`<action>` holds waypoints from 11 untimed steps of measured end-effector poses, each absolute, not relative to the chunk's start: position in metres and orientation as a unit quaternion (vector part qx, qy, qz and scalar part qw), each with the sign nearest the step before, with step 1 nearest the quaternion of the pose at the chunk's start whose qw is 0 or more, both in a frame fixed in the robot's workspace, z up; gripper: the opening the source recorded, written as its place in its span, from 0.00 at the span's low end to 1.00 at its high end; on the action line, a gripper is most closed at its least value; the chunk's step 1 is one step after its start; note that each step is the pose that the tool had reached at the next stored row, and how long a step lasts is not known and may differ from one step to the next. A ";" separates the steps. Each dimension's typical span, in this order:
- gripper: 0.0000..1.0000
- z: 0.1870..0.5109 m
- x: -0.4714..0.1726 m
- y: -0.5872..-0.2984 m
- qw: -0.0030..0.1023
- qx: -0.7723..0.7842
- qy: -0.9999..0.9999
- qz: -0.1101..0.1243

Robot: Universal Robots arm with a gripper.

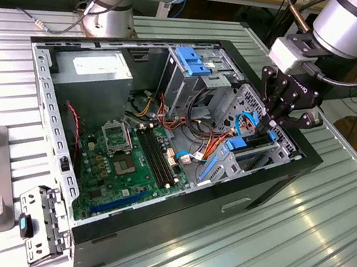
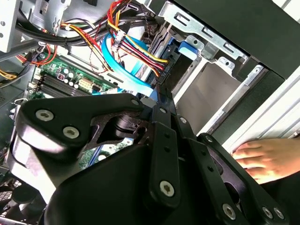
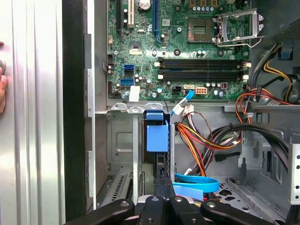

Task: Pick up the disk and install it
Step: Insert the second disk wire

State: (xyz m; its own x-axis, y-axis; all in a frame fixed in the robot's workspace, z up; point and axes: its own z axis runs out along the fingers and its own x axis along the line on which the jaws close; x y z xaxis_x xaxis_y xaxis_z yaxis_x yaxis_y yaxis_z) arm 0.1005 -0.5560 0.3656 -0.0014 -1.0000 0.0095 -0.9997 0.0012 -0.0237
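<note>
green motherboard (image 3: pixel 187 47), blue disk (image 3: pixel 156 133) carrier, black gripper (image 1: pixel 279 117), black-walled computer case (image 1: pixel 236 199), ribbed silver table (image 1: pixel 309 253).
</note>
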 end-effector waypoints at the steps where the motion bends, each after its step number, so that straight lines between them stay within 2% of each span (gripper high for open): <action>1: 0.10 0.366 0.100 -0.556 0.005 -0.707 0.708 -0.012; 11: 0.10 0.365 0.100 -0.556 0.007 -0.707 0.708 -0.009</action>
State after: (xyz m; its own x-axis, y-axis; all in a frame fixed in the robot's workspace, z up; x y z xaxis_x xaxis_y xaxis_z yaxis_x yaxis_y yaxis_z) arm 0.1004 -0.5564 0.3653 -0.0013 -1.0000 0.0030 -0.9997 0.0012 -0.0237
